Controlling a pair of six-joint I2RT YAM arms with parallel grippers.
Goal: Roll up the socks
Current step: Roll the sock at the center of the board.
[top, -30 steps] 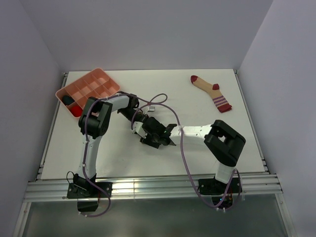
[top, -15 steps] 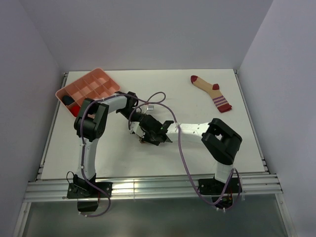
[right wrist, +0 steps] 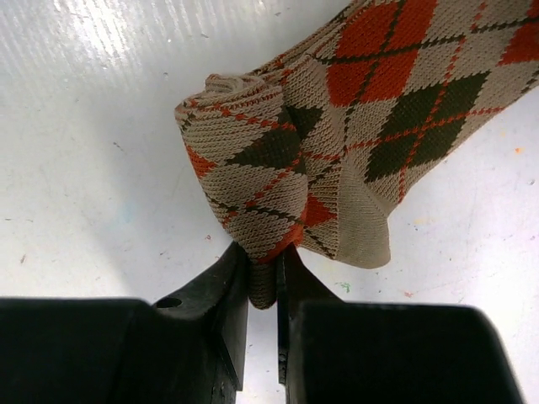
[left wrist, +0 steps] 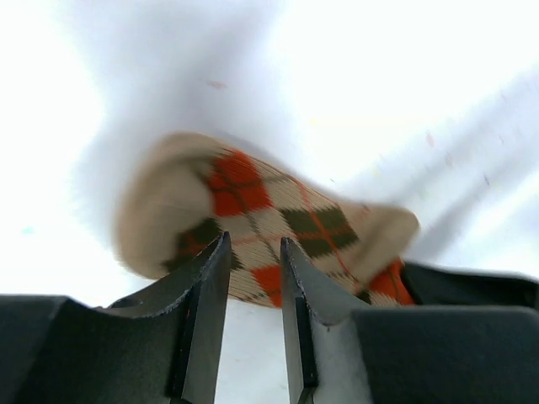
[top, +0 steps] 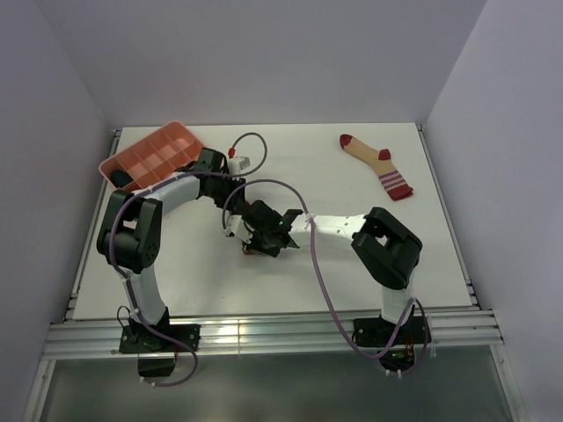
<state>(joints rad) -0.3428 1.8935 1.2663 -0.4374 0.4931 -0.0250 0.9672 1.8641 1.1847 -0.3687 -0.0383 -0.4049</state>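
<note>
The argyle sock [right wrist: 354, 126], tan with orange and dark diamonds, lies partly rolled mid-table; only an orange scrap of this sock [top: 253, 249] peeks from under the arms in the top view. My right gripper [right wrist: 263, 252] is shut on a fold at the roll's near edge. My left gripper [left wrist: 255, 239] is open by a narrow gap with nothing between its fingers, its tips just short of the blurred argyle sock [left wrist: 253, 202]. The second sock [top: 376, 163], tan with red toe and heel and a striped cuff, lies flat at the back right, far from both grippers.
A pink compartment tray [top: 154, 148] stands at the back left, with a dark bundle [top: 119, 179] in its near corner beside my left arm's forearm. Cables loop over the table's middle. Grey walls close in three sides.
The left gripper has opened off the argyle sock and its arm has swung back toward the tray. The right gripper has closed on the sock's fold and shifted slightly left.
</note>
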